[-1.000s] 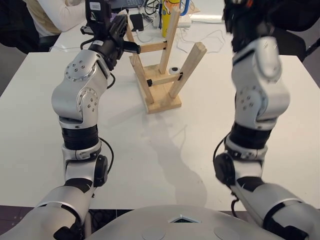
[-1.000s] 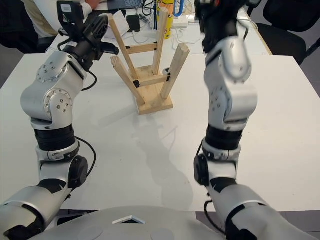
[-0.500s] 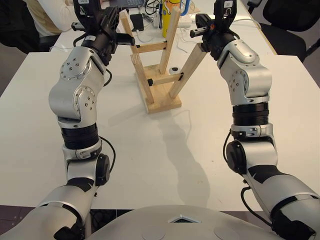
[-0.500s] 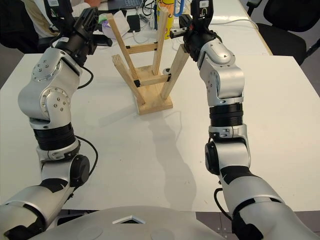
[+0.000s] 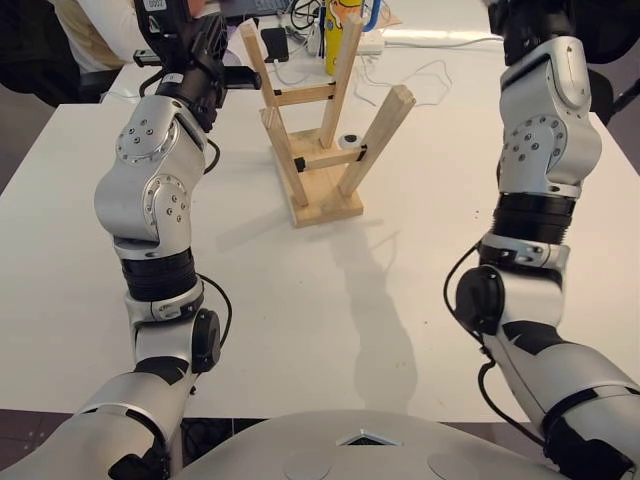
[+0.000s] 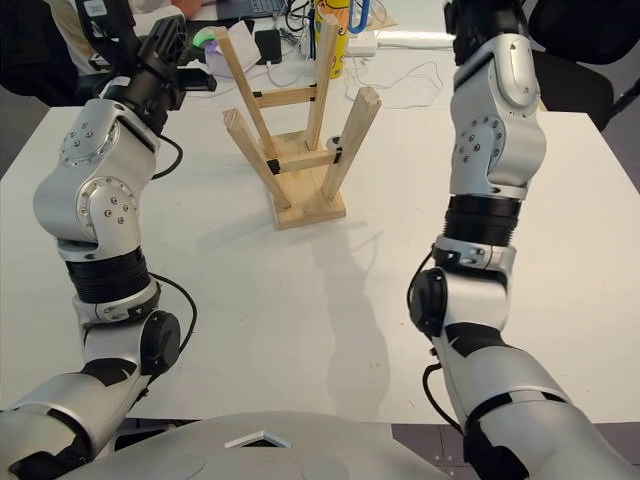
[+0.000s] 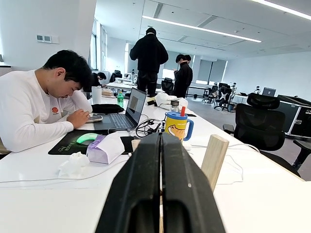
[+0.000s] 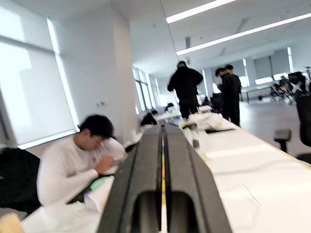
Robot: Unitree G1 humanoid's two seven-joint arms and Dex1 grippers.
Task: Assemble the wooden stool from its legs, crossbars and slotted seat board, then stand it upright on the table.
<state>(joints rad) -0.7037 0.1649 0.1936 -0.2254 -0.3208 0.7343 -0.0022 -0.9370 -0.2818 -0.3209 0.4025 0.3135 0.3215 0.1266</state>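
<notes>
My right gripper point(image 8: 164, 133) has moved away from the inverted stool point(image 5: 325, 165) by the tabletop point(image 5: 300, 310) far edge; it and my left gripper point(image 7: 161, 143) are closed, empty.

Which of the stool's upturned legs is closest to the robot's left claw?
The far left leg, with the left claw right beside its upper end; the other three legs stand farther from it.

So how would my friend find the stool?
Look at the big white table. Near the middle of its far edge sits the stool. It is the only wooden thing there, upside down with its seat flat on the table and its legs poking up.
</notes>
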